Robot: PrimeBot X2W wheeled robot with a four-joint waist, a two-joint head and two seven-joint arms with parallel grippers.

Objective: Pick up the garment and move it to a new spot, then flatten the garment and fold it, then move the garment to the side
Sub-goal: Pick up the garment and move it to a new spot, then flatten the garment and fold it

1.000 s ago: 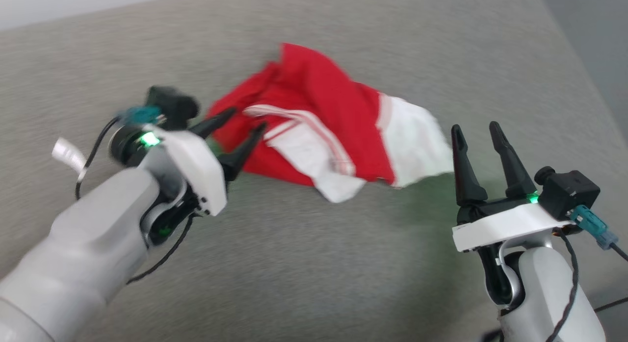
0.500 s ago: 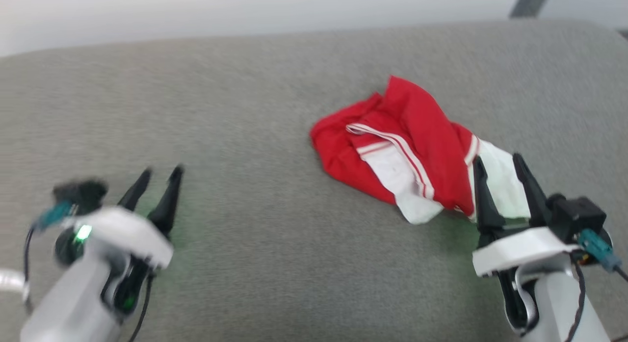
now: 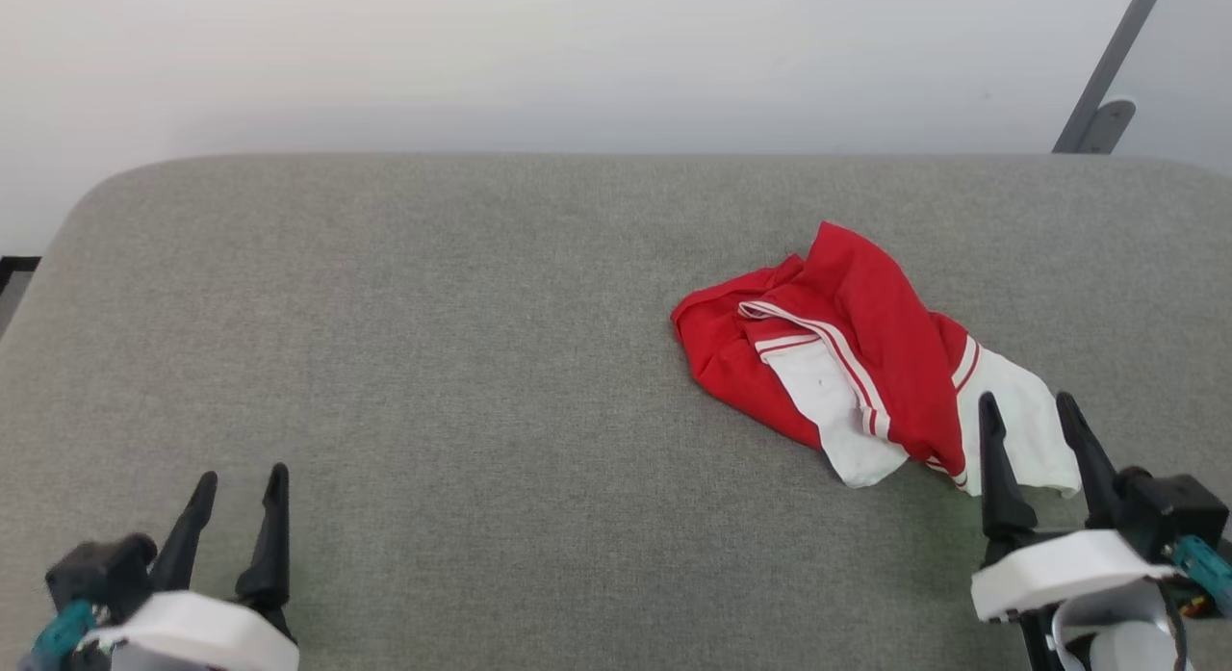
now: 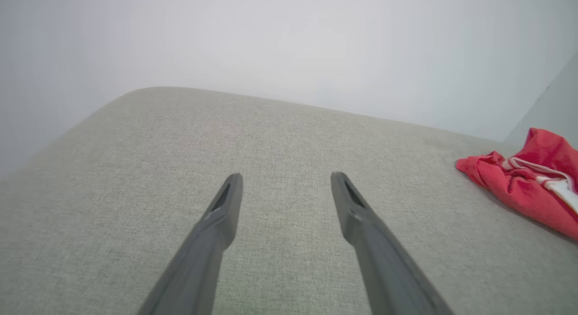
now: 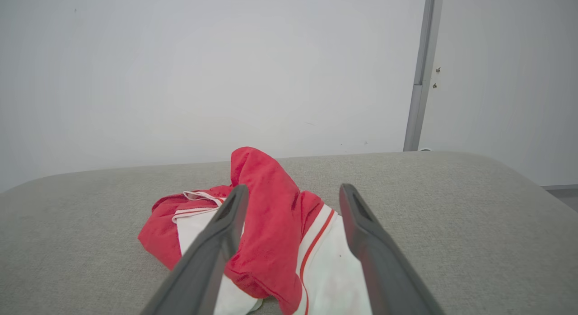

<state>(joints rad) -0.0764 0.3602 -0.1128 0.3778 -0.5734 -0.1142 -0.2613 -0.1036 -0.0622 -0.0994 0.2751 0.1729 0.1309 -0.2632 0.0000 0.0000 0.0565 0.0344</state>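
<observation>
The garment (image 3: 847, 363), a red shirt with white sleeves and red-white striped trim, lies crumpled in a heap on the right half of the grey cushion (image 3: 481, 363). My right gripper (image 3: 1028, 408) hovers open just in front of its white sleeve, nothing between the fingers; in the right wrist view the garment (image 5: 271, 215) lies straight ahead of that gripper (image 5: 291, 190). My left gripper (image 3: 241, 478) stands open at the lower left, far from the cloth. The left wrist view has its gripper (image 4: 286, 177) over bare cushion, with the garment (image 4: 524, 184) at the right edge.
The cushion's rounded back edge (image 3: 616, 156) meets a pale wall (image 3: 481, 55). A grey metal post (image 3: 1107, 69) leans at the back right. Bare cushion surface stretches across the left and middle.
My left gripper has drawn away from the garment to the lower left, open and holding nothing. The head camera has tilted up and turned. The garment lies in the same heap.
</observation>
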